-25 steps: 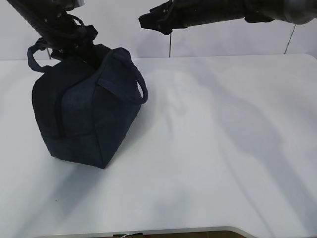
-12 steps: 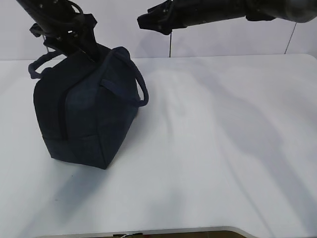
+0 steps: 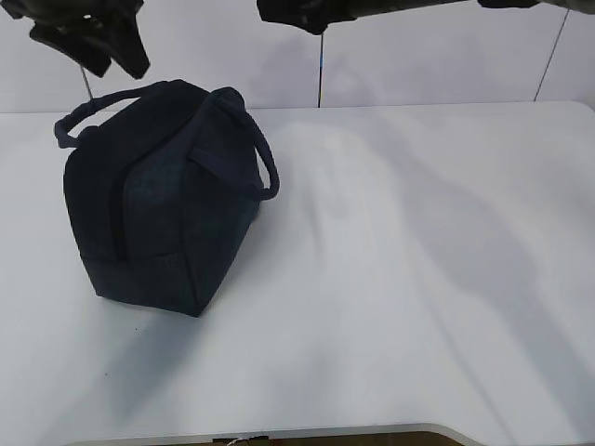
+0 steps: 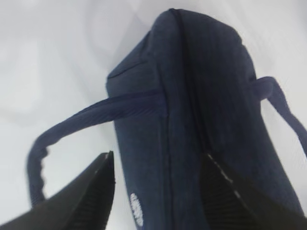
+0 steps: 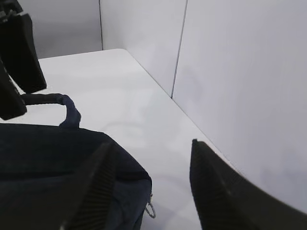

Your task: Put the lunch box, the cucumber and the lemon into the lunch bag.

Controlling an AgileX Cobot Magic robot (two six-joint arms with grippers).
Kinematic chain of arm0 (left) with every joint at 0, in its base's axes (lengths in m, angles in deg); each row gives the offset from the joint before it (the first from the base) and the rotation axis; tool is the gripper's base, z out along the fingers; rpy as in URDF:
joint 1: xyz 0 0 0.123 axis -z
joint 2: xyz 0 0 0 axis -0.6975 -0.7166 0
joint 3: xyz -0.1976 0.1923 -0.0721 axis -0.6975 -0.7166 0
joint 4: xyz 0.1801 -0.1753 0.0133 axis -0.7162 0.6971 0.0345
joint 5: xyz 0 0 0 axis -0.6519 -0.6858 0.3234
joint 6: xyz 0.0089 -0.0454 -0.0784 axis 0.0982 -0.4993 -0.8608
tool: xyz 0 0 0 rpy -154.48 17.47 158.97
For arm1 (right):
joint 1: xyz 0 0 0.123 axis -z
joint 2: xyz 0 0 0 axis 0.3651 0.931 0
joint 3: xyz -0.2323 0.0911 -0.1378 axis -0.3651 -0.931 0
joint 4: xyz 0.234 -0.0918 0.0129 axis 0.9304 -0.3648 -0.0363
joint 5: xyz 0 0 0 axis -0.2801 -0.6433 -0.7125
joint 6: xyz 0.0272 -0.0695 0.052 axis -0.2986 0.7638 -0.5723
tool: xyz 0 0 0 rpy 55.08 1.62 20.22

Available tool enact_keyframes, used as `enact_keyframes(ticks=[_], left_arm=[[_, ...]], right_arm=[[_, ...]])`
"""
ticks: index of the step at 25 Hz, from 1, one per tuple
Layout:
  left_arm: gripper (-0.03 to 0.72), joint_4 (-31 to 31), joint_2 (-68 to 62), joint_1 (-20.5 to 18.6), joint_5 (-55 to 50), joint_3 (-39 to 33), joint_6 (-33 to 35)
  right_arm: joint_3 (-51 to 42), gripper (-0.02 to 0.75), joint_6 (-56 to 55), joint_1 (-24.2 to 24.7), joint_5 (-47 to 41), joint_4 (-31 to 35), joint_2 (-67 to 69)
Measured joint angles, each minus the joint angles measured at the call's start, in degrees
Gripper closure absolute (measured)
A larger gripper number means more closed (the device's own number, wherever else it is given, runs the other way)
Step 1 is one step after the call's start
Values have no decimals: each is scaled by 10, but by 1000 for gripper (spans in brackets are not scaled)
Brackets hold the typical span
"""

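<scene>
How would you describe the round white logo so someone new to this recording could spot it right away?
Start at the white table and find the large dark navy fabric lunch bag standing on its left part. In the left wrist view, look low on the bag's near end, between the two dark fingers: the small round white logo sits there, the only pale mark on the navy cloth.

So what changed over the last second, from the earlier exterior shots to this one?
The left gripper rose off the top of the bag and now hangs above it, jaws open and empty. The bag's far handle, pulled up before, has settled lower. The right gripper drifted slightly upward, open and empty as before. The bag stayed closed in the same spot on the table.
</scene>
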Motion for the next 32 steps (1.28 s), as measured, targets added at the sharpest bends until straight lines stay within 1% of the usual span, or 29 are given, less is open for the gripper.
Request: enact_keyframes(ticks=[4,7,13,23,25,28,32], left_arm=[[279,-11,34,0,-2,-2,-5],[300,-11,67,0,-2,-25,-10],[333,-15,152,0,-4,-114,-14],[342,-26,304,0,-5,-251,-17],[364,-26,338,0,-5,-285,-17],[417,-26,396,0,-5,-331,-17],[440,-26,465,0,-6,-384,-17]], right_arm=[[0,330,0,0,19,0,-7],[0,330,-5,0,37,0,-10],[0,330,-8,0,47,0,-20],[0,330,-13,0,55,0,-20],[0,330,-16,0,63,0,-20],[0,330,-23,0,74,0,-20],[0,331,-30,0,81,0,-20]])
